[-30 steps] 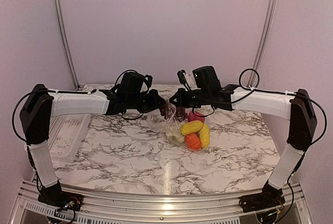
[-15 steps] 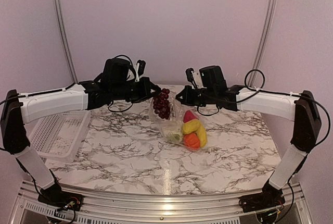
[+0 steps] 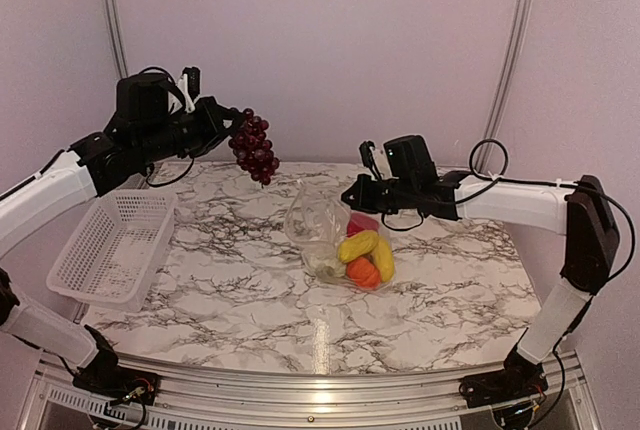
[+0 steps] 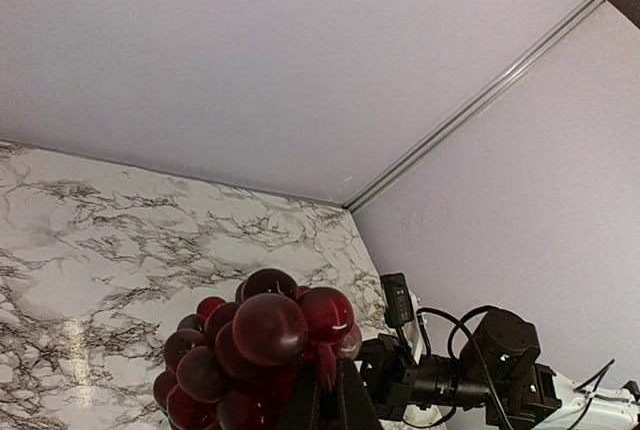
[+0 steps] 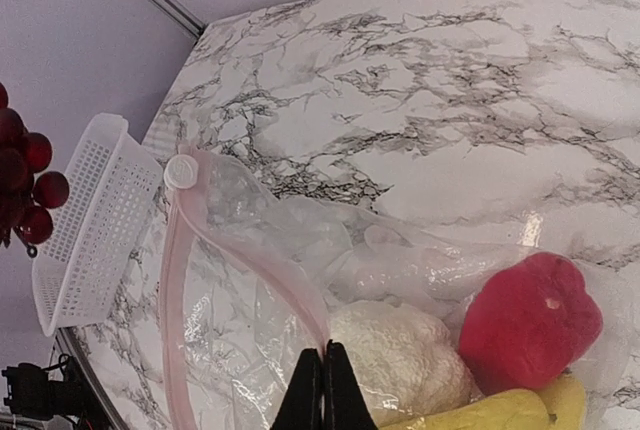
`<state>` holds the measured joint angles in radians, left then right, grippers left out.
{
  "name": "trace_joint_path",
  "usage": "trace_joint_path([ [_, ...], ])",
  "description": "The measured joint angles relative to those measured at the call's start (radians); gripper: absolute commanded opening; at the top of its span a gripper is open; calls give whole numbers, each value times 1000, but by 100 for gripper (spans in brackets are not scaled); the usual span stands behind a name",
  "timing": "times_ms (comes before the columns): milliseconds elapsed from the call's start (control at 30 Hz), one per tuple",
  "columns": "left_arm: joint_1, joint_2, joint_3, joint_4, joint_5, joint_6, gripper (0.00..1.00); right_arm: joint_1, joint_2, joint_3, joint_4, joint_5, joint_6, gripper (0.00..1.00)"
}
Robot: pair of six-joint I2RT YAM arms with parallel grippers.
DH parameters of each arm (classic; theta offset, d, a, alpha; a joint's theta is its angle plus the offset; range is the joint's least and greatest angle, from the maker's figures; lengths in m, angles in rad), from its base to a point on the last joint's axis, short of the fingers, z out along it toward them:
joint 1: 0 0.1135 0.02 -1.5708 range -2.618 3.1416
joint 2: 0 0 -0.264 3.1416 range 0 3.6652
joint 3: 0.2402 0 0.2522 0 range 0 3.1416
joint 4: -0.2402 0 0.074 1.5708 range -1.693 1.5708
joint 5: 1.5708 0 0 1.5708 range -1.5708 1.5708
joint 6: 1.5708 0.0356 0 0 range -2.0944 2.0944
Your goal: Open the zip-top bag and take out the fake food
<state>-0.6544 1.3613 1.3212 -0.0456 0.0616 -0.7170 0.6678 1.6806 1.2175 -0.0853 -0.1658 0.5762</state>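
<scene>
The clear zip-top bag (image 3: 312, 222) lies open in the middle of the table, its pink zip strip (image 5: 235, 235) curling upward. My right gripper (image 3: 347, 197) (image 5: 323, 370) is shut on that strip at the bag's mouth. Inside the bag are a white cauliflower (image 5: 400, 360), a pink-red piece (image 5: 530, 320), yellow pieces (image 3: 358, 246) and an orange fruit (image 3: 364, 272). My left gripper (image 3: 232, 128) (image 4: 330, 400) is high over the table's back left, shut on the stem of the dark purple grapes (image 3: 256, 152) (image 4: 265, 335), which hang clear of the bag.
A white lattice basket (image 3: 110, 245) (image 5: 85, 220) stands at the left edge of the marble table, below and left of the hanging grapes. Bare marble lies in front of the bag. Walls close the back and sides.
My left gripper has lifted the grapes out of the bag and carried them up and to the left. The right gripper has kept its hold on the zip strip.
</scene>
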Motion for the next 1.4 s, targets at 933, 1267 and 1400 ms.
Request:
trace_joint_path([
  [933, 585, -333, -492, -351, -186, -135, 0, 0, -28, -32, 32, -54, -3, 0],
  [1267, 752, -90, -542, -166, -13, -66, 0, 0, -28, -32, 31, -53, -5, 0],
  [1400, 803, -14, -489, -163, -14, -34, 0, 0, -32, -33, 31, -53, -5, 0],
])
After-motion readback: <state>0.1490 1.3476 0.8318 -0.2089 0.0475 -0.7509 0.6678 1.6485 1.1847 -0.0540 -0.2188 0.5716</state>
